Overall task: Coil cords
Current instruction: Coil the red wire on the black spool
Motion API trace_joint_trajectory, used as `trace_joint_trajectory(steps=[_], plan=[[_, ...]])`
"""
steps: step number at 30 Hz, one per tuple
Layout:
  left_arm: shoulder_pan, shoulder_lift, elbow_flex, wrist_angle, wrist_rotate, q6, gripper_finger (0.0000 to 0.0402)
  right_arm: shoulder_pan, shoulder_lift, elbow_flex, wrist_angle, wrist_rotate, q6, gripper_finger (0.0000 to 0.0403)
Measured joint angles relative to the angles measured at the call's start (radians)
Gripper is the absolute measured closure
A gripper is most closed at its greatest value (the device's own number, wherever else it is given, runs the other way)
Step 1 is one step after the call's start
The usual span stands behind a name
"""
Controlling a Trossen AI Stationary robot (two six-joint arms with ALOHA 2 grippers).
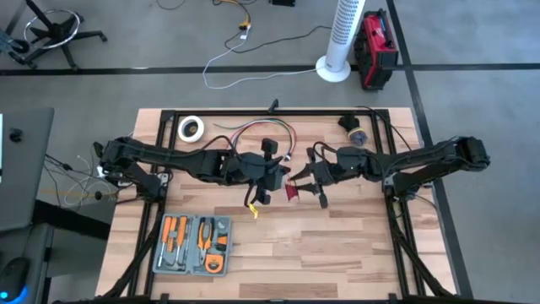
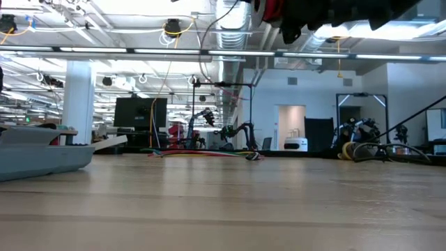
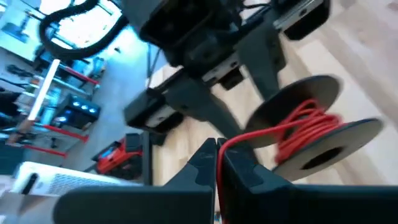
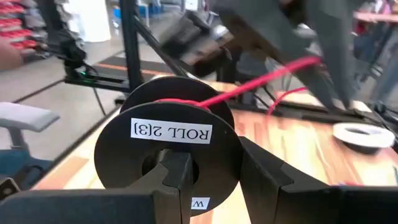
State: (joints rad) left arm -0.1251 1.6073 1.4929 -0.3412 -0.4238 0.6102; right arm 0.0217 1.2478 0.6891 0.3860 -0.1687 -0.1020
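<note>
Mid-desk, raised: left hand (image 3: 217,163) pinches the red wire (image 3: 292,127) shut; right hand (image 4: 211,180) clamps the spool (image 4: 168,134). Wire looks light, limp, snag-prone; best gripped close to spool.

The high view looks straight down on the whole bench (image 1: 337,245); the low view sits at bench height, facing level into the room. Each wrist view looks close past its own end effector, and both share the black spool (image 3: 323,134) between them.
</note>
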Motion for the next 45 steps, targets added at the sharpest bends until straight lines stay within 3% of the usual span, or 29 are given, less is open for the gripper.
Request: trace_joint_trajectory(steps=[12, 21, 29, 40, 45], plan=[[0.042, -0.001, 0.0, -0.06, 0.042, -0.124, 0.0401, 0.017, 0.001, 0.0, 0.208, -0.037, -0.001, 0.0295], [0.041, -0.001, -0.01, -0.123, 0.06, -0.219, 0.0401, 0.017, 0.001, 0.0, 0.291, 0.128, -0.004, 0.0295], [0.036, -0.001, -0.01, -0.157, 0.162, -0.308, 0.0401, 0.017, 0.001, 0.0, 0.292, 0.279, -0.003, 0.0295], [0.026, 0.007, -0.01, -0.164, 0.171, -0.343, 0.0401, 0.017, 0.001, 0.0, 0.299, 0.464, 0.036, 0.0295], [-0.002, 0.017, -0.011, -0.172, 0.181, -0.346, 0.0401, 0.015, 0.001, -0.001, 0.268, 0.49, 0.049, 0.0295]])
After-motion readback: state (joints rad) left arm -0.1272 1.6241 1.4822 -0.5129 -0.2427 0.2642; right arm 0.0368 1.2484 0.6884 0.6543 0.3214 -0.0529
